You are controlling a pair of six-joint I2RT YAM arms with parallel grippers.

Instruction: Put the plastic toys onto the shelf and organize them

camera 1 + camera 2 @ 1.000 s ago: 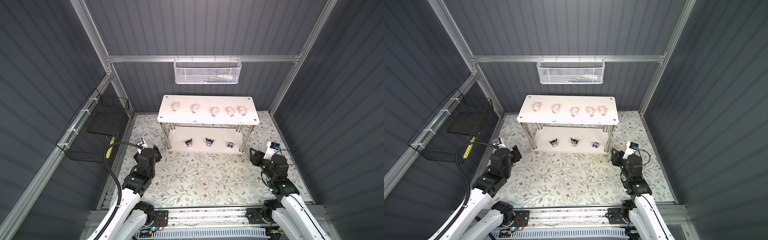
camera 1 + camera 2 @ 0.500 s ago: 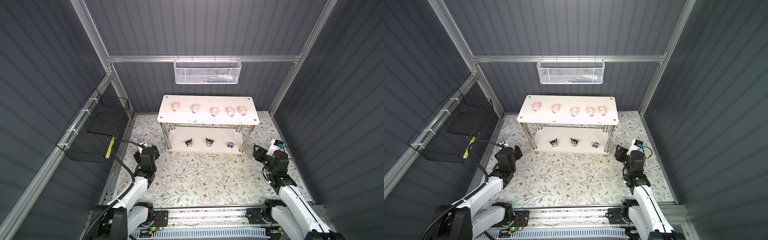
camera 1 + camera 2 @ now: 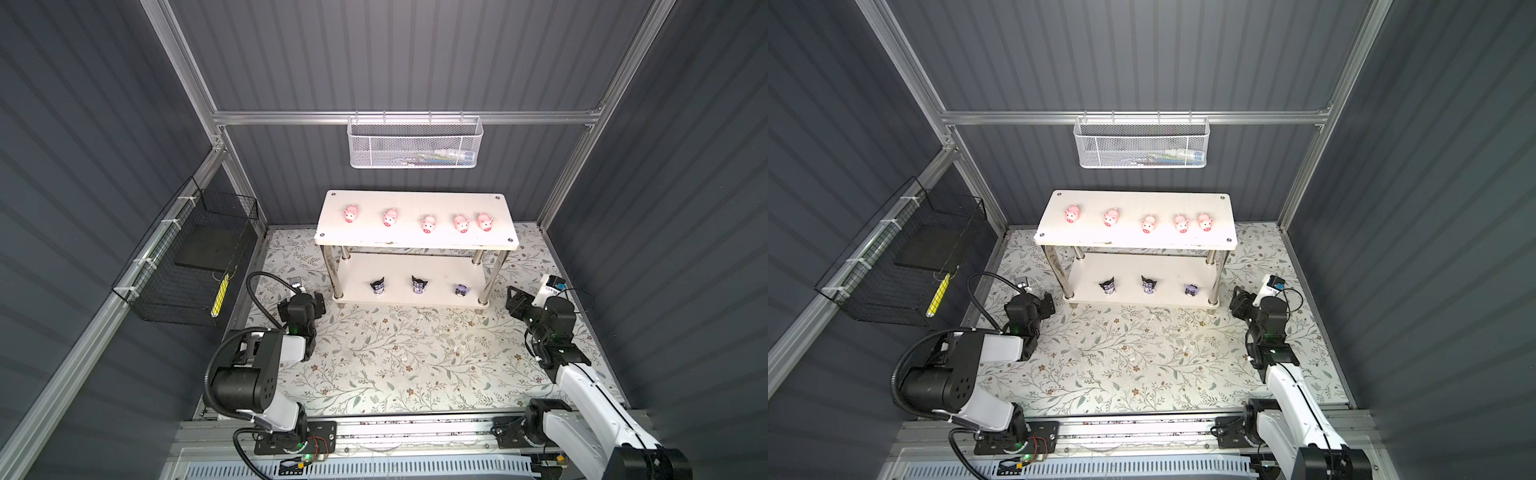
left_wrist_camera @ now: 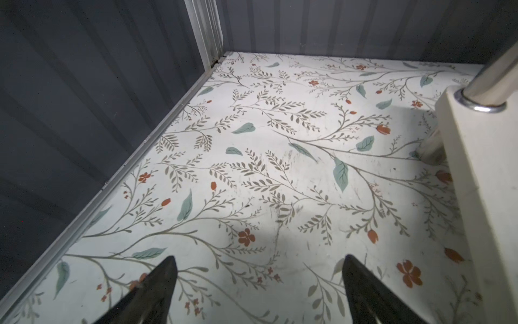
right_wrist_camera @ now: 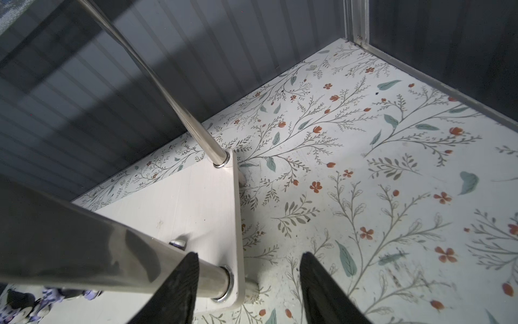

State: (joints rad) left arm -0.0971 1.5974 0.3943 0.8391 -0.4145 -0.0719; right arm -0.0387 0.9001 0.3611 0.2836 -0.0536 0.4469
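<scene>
The white two-tier shelf (image 3: 415, 242) (image 3: 1133, 240) stands at the back of the floral mat. Several pink pigs, such as the leftmost pig (image 3: 350, 214) (image 3: 1072, 214), sit in a row on its top board. Three dark purple-and-black figures (image 3: 377, 286) (image 3: 419, 284) (image 3: 460, 289) stand on the lower board. My left gripper (image 3: 309, 301) (image 4: 258, 261) hangs open and empty over the mat, left of the shelf's front-left leg. My right gripper (image 3: 513, 297) (image 5: 249, 256) is open and empty beside the shelf's front-right corner (image 5: 235, 252). One figure (image 5: 25, 305) shows at the edge of the right wrist view.
A white mesh basket (image 3: 415, 143) hangs on the back wall above the shelf. A black wire basket (image 3: 195, 257) hangs on the left wall. The floral mat (image 3: 415, 353) spreads between the arms and ends at a metal rail (image 3: 415, 428) in front. Dark corrugated walls close in both sides.
The left arm has folded down and back toward its base, and its jaws are still open. The right arm has moved only a little, its gripper still near the shelf's corner. The toys have not moved.
</scene>
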